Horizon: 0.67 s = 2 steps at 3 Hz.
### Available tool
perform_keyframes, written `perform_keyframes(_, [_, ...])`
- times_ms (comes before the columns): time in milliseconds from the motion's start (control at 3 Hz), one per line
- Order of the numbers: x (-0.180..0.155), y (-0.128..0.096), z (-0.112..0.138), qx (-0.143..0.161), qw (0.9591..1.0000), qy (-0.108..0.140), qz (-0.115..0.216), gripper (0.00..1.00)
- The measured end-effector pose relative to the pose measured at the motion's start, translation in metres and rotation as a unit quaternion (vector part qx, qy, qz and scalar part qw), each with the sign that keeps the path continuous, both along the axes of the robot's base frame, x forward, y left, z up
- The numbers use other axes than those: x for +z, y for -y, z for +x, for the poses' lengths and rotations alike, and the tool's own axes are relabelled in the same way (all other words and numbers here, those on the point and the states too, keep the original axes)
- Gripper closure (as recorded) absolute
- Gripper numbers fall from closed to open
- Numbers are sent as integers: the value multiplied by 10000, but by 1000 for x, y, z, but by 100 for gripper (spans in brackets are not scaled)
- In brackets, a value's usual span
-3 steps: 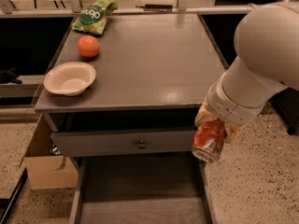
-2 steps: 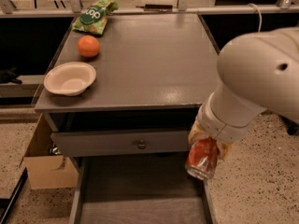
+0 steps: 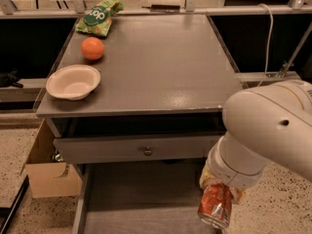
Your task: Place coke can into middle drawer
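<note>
Where the speckled floor shows at the far left, an open cardboard box (image 3: 48,178) stands against the side of the grey cabinet. Above it, near the front left corner of the tabletop (image 3: 161,62), sits an empty white bowl (image 3: 73,81). Just behind the bowl and apart from it lies an orange (image 3: 92,48), and further back, at the rear left corner, a green snack bag (image 3: 97,16).

Below the tabletop's front edge runs a closed grey drawer front (image 3: 112,150) with a small round knob (image 3: 147,151) at its middle. Under that, the middle drawer (image 3: 141,199) is pulled out towards the camera, its flat grey floor bare on the left and centre.

Further right, the pincer (image 3: 220,188) hangs over the right-hand side of the middle drawer, below the level of the knob. It is clamped on the upper part of the coke can (image 3: 216,206), which points downward at a slight tilt, its silver end lowest. Whether the can touches the drawer floor cannot be told. The bulky white arm (image 3: 273,130) rises from the pincer to the right edge, and behind it a white cable (image 3: 268,28) hangs down at the rear.
</note>
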<state>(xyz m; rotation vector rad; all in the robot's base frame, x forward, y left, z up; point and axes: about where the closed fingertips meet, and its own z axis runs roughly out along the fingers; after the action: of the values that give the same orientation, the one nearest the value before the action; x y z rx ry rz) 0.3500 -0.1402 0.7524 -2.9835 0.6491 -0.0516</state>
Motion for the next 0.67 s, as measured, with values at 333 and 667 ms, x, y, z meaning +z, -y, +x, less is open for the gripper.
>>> perform_keyframes(333, [-2,-6,8,74,9999,-31,-98,100])
perform_keyframes(667, [-26,-30,22,334,9983,-361,-324,100])
